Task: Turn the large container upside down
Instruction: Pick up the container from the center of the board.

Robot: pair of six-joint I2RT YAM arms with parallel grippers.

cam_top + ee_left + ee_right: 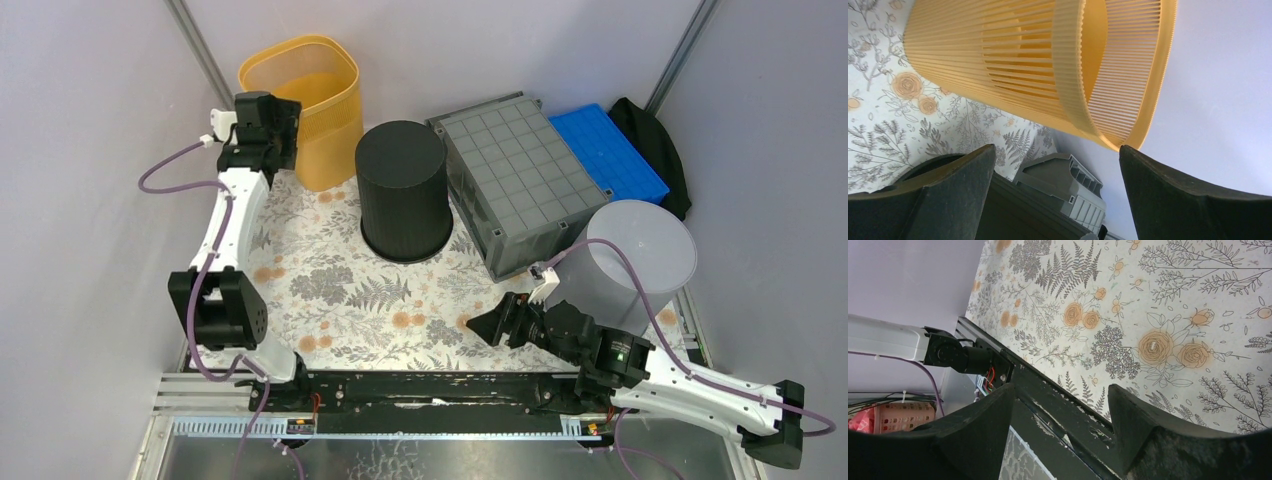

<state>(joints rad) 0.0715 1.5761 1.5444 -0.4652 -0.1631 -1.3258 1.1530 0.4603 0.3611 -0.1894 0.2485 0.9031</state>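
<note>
1. Firstly, the left gripper [1056,155] stands far left beside the large yellow container [325,110], jaws wide apart and empty.
2. The black bin [403,190] sits inverted on the floral desk [340,290], just right of the container.
3. The large container rests at the far left, left of the bin. It is yellow with sloped walls, and its open top faces up, so it is yet to be overturned.
4. The right gripper [1060,395], on the nearer arm, hovers near the grey crate's near short wall, beside the light-grey bucket [640,260]. Its jaws are apart, holding nothing, and the crate lies beyond them.
</note>
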